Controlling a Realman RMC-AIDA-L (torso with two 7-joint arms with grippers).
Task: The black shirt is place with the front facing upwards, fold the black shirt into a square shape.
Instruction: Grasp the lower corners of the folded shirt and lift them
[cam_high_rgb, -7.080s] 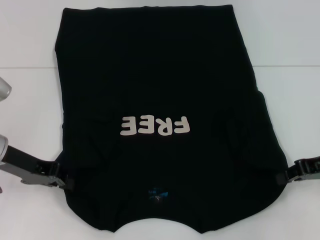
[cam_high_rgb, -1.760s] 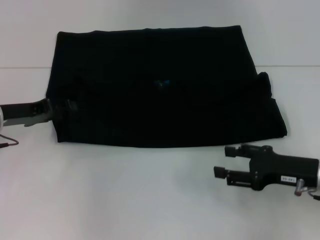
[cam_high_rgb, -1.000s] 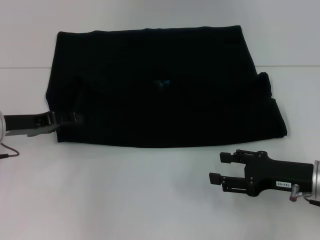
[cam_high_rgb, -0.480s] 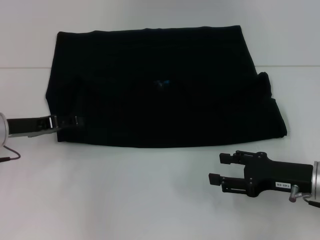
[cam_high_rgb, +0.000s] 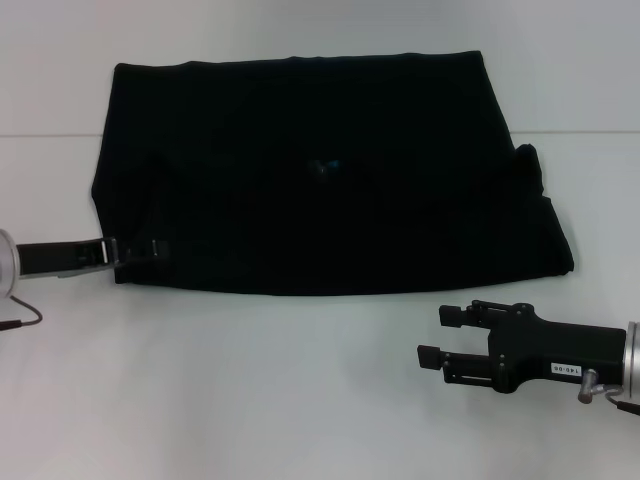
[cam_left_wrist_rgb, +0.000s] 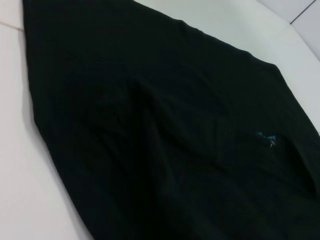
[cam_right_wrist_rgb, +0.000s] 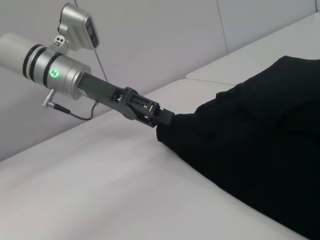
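While folded black shirt (cam_high_rgb: 320, 170) lies flat, left gripper (cam_high_rgb: 150, 247) jaws open at its near-left edge, right gripper (cam_high_rgb: 440, 338) jaws apart, just off its near-right corner.

A white table (cam_high_rgb: 300, 400) fills the scene, its surface crossed by a thin seam. Behind it stands a pale panelled wall (cam_right_wrist_rgb: 165, 35) under even light.

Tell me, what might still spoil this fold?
The left gripper sits at the black shirt's near left corner; if it drags away carelessly, it could pull that edge loose. On the right side a lump of cloth sticks out, so the shape may end up uneven. The right gripper is open above the table, off the shirt.
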